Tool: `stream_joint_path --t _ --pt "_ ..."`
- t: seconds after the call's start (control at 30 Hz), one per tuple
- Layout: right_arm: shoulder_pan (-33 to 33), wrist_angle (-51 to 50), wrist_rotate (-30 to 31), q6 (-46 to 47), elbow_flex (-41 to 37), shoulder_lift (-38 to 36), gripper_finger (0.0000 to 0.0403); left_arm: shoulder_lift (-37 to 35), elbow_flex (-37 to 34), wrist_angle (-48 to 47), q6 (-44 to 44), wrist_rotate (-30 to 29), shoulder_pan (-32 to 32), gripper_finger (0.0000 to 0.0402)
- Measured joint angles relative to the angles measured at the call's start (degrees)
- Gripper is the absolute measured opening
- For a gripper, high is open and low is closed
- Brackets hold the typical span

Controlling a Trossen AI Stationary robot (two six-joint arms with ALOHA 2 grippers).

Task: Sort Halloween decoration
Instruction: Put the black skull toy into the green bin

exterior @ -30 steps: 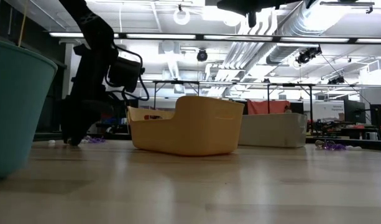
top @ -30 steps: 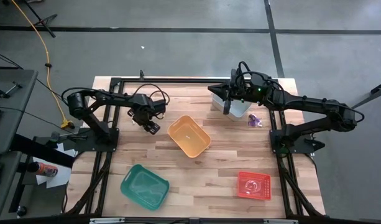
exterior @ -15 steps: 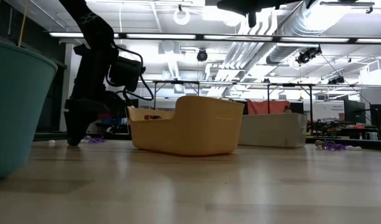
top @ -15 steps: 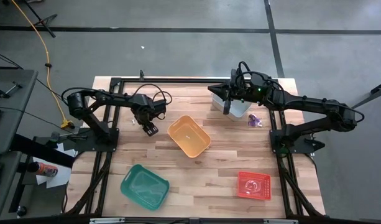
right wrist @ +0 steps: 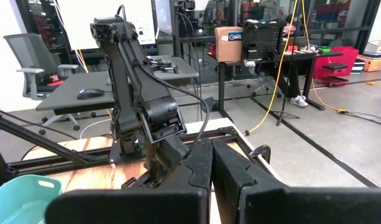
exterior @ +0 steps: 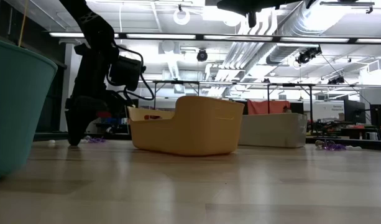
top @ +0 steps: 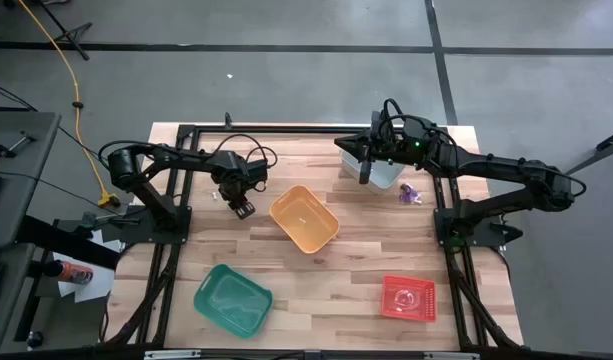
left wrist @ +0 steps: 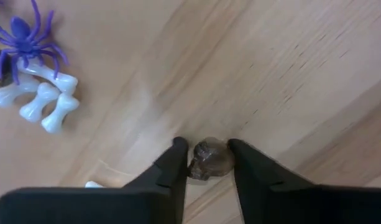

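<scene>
Left gripper [left wrist: 206,163] now lowered to tabletop, jaws narrowed around dark skull trinket [left wrist: 209,159], right jaws shut

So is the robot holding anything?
The left end effector pinches a tiny dark skull trinket by its sides. The right end effector holds nothing.

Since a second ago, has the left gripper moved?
Yes. In the high view the left gripper has turned slightly in place, and it sits low on the table with its fingers around a small dark trinket.
</scene>
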Motion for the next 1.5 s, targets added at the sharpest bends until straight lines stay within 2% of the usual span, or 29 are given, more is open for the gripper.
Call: stream_joint_path --t 0.17,1.03,1.13,1.23,1.37,1.5 --pt "0.0 -0.02 0.02 0.0 0.0 0.0 0.0002 0.0 0.01 -0.05 0.01 0.01 0.0 0.0063" --pt "0.0 -1.38 0.02 1.2 -0.02 0.0 0.0002 -1.67 1.51 -0.17 1.24 0.71 0.04 0.0073" --pt "0.0 -1.57 0.0 1.14 -0.02 0.0 0.0002 -5.75 4.29 2.79 1.34 0.42 0.33 0.0073" --pt "0.0 -2.23 0.0 1.12 -0.02 0.0 0.0002 -10.52 5.63 1.61 1.35 1.07 1.19 0.0073" --pt "0.0 -2.82 0.02 1.08 -0.02 0.0 0.0002 -19.02 8.62 4.55 1.96 2.21 1.6 0.0074" --pt "0.0 -3.06 0.02 1.08 -0.02 0.0 0.0002 -27.37 10.66 7.71 3.47 6.61 0.19 0.0074"
